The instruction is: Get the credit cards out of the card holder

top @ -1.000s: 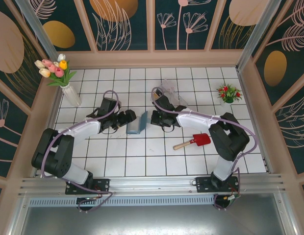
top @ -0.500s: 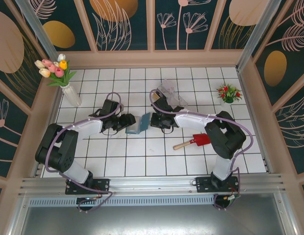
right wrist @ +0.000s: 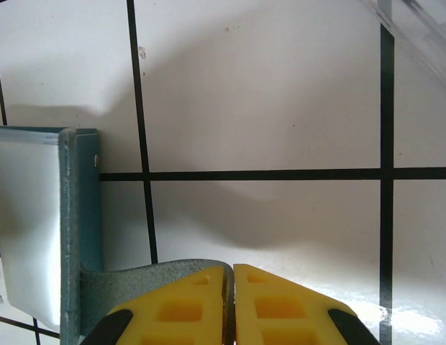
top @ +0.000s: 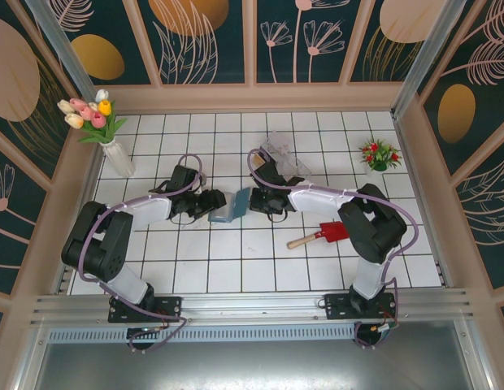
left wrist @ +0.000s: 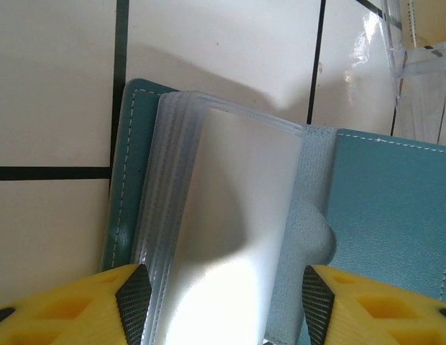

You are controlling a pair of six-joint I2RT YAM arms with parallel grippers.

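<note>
The slate-blue card holder (top: pixel 229 206) stands opened on the tiles between my two grippers. In the left wrist view its frosted clear sleeves (left wrist: pixel 230 215) bulge up beside the blue cover (left wrist: pixel 396 208). My left gripper (left wrist: pixel 226 309) is part open around that sleeve pack, one pad by the sleeve edges, the other by the grey spine; from above it (top: pixel 213 203) meets the holder's left side. My right gripper (right wrist: pixel 231 302) is shut on the holder's grey side tab (right wrist: pixel 137 284), with the cover's edge (right wrist: pixel 79 208) upright at the left; from above it (top: pixel 252 200) is at the holder's right. The credit cards are hidden.
A clear plastic box (top: pixel 286 156) lies just behind the right arm and juts into the wrist views (left wrist: pixel 424 65). A red-bladed toy shovel (top: pixel 323 235) lies to the right. A tulip vase (top: pixel 114 150) and a small potted plant (top: pixel 379 156) stand at the back corners.
My left gripper has come down over the holder and its jaws have narrowed around the sleeves. The right gripper has kept its hold on the tab and shifted slightly.
</note>
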